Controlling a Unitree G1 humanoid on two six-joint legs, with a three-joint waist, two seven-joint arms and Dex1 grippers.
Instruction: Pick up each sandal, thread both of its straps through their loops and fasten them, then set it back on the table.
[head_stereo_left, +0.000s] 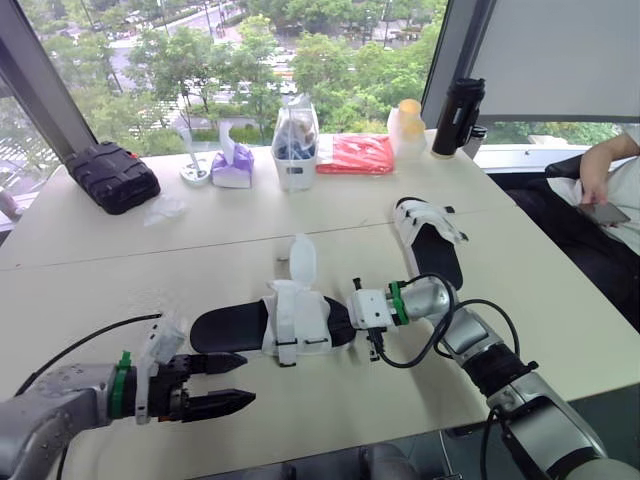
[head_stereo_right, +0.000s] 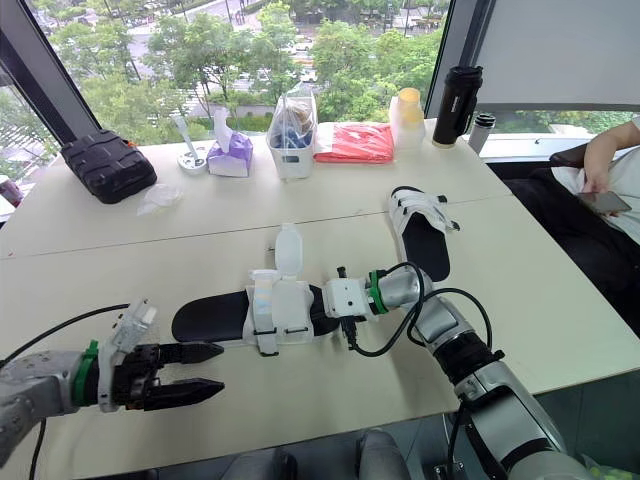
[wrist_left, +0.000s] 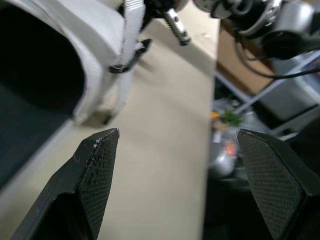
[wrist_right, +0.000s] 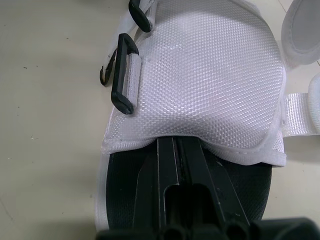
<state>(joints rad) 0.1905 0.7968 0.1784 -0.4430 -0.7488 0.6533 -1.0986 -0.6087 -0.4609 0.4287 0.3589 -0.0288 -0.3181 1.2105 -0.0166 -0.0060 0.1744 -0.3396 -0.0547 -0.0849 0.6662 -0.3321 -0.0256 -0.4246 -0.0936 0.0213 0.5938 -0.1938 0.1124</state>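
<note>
Near sandal (head_stereo_left: 275, 322) lies flat across the middle of the table (head_stereo_left: 110, 262), black sole down and white mesh upper (wrist_right: 200, 75) humped over it. One strap (head_stereo_left: 301, 258) is flipped up and away, unthreaded, and one of the black loops (wrist_right: 124, 73) on the near edge is empty. Right gripper (wrist_right: 179, 155) is pushed into the toe opening. Its fingers are pressed together on the footbed and the tips are hidden under the mesh, so I cannot tell whether they pinch anything. Left gripper (head_stereo_left: 246, 380) hovers low by the heel end, spread wide, holding nothing. Second sandal (head_stereo_left: 432, 235) rests further back on the right, well apart. A seated person (head_stereo_left: 600, 175) is at the far right edge. Risks, as I judge them: with fingers merely tucked inside, a lift may skid or tip the sandal rather than carry it. The loose strap could flop back over the loops. The right arm's slack cable (head_stereo_left: 412, 357) hangs close enough to snag.
</note>
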